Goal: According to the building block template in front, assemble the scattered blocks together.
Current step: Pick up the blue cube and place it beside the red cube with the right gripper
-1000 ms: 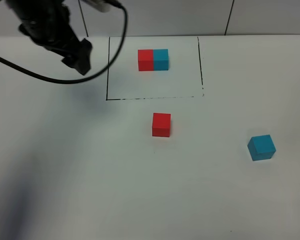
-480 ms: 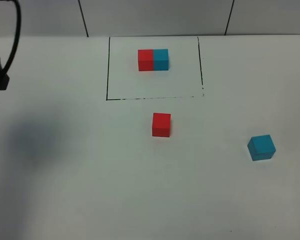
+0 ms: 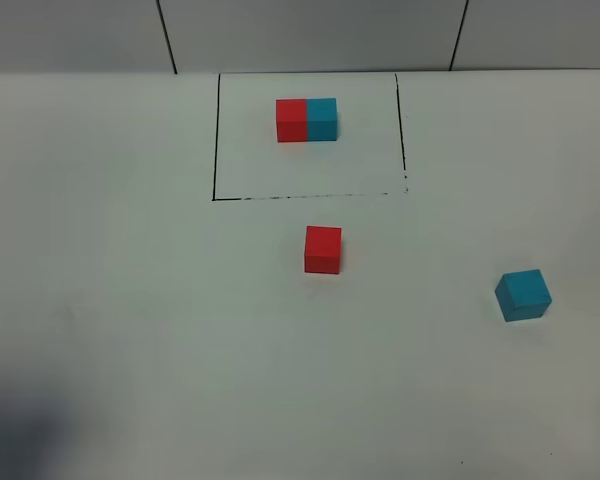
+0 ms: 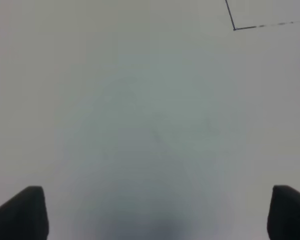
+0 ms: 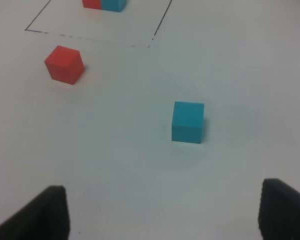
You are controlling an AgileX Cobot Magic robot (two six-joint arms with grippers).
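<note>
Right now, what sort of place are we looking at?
Probably a lab bench for robot manipulation trials: a bare white table, a drawn black rectangle framing a red-blue template, plus a loose red cube and blue cube.

Template (image 5: 104, 4) cut off, seemingly halfway

No readable text, labels, brands or numbers anywhere — blocks and table alike are plain

there is a bright red cube (image 3: 323, 249), a cyan-blue cube (image 3: 523, 295) and a red-and-cyan template (image 3: 306, 119) framed in black.
</note>
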